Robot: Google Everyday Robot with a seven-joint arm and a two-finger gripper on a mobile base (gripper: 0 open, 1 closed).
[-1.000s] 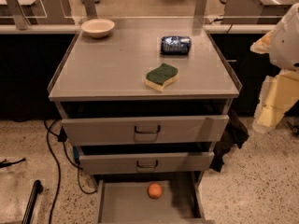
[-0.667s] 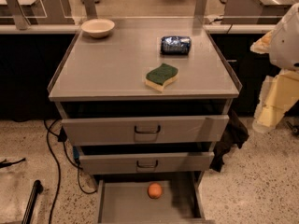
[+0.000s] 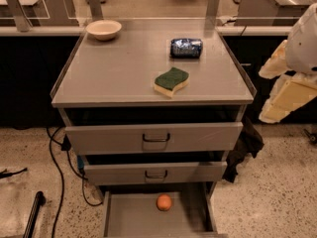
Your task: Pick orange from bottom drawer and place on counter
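The orange (image 3: pixel 164 202) lies on the floor of the open bottom drawer (image 3: pixel 124 219), near its back and middle. The counter (image 3: pixel 119 73) is the flat grey top of the cabinet above it. My open gripper's cream-white fingers show at the right edge, level with the counter and to the right of the cabinet. My gripper is closing, empty, and nothing touches the orange.
On the counter stand a cream bowl (image 3: pixel 103 29) at the back left, a dark blue packet (image 3: pixel 186 48) at the back right and a green sponge (image 3: pixel 171 81) near the front. Two upper drawers (image 3: pixel 154 138) are slightly open. Cables (image 3: pixel 57 157) and a black bar (image 3: pixel 34 213) lie on the floor at left.
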